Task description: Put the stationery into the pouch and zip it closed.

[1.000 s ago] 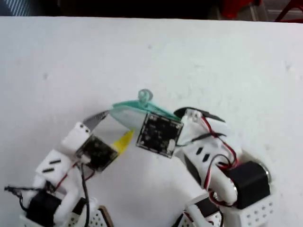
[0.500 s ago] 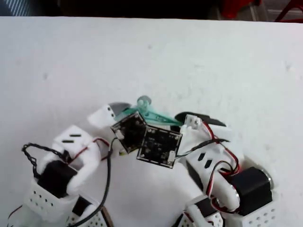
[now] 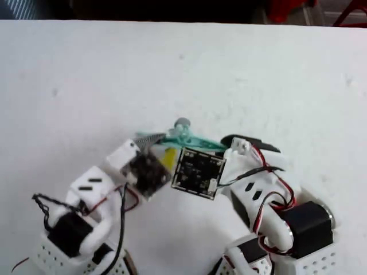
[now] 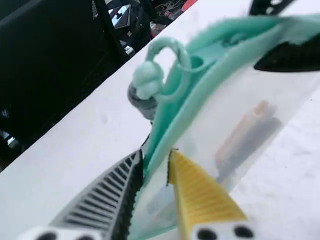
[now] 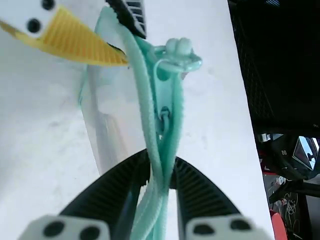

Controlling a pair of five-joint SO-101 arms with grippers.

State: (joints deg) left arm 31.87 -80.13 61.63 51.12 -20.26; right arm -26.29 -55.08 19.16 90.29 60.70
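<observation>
White table (image 3: 258, 69), dark room along the top edge of the high view. Pouch (image 3: 198, 143) is at frame centre, stood on edge with the teal zip band up, strung between both arms. Left gripper (image 3: 160, 146) comes in from lower left, right gripper (image 3: 227, 143) from lower right. Zipper pull (image 3: 182, 125) pokes out above the band.

Left wrist view: left gripper (image 4: 155, 157) has its fingers nearly together. The grey ribbed one and the yellow one pinch the end of the pouch (image 4: 220, 75) zip band, with just fabric between them. This view adds the contents: through the clear side wall, a pen-like stationery item (image 4: 247, 132), orange and dark, lies inside. Zipper pull (image 4: 150, 75) is a ring with a pale bead, just past the fingertips.

Right wrist view: right gripper (image 5: 159, 169) has its black fingers clamped on the band of the pouch (image 5: 150, 107), the narrow gap filled by teal fabric. Zipper pull (image 5: 177, 55) sits near the left gripper's fingertips. Can't tell whether the zip is fully shut.
</observation>
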